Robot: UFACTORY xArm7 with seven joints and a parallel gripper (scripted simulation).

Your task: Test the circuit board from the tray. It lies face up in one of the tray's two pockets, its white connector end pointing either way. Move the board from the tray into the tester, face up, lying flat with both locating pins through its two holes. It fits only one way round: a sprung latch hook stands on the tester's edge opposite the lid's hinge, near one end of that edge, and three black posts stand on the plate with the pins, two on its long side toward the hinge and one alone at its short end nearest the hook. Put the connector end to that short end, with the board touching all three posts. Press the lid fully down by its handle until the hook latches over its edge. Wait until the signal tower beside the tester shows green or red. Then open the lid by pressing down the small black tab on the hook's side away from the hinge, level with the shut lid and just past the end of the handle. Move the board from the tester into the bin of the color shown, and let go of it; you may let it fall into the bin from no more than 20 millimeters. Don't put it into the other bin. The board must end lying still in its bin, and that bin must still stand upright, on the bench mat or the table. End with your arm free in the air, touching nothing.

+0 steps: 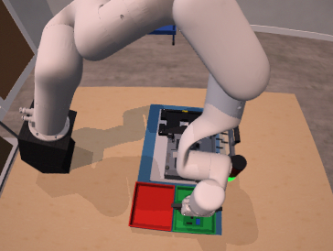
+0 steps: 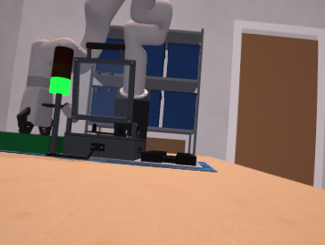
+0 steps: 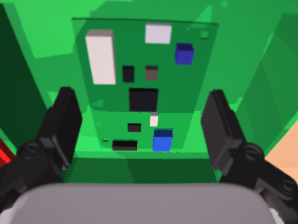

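The circuit board (image 1: 194, 222) (image 3: 175, 85) lies face up in the green bin (image 1: 210, 225) (image 2: 27, 142) (image 3: 45, 40), its white connector toward the upper left in the wrist view. My gripper (image 1: 198, 208) (image 2: 34, 127) (image 3: 142, 103) is open over the bin, with its fingers spread wide on either side of the board and not touching it. The tester (image 1: 171, 158) (image 2: 103, 145) stands with its lid (image 2: 75, 89) raised upright. The signal tower (image 1: 238, 165) (image 2: 60, 86) glows green. The arm hides part of the tester in the top view.
The red bin (image 1: 152, 206) (image 3: 5, 159) stands directly beside the green bin and is empty. The black tray (image 1: 174, 116) (image 2: 169, 157) sits at the far end of the blue mat (image 1: 146, 151). The bin's walls are below my fingers. The tower stands close beside the tester.
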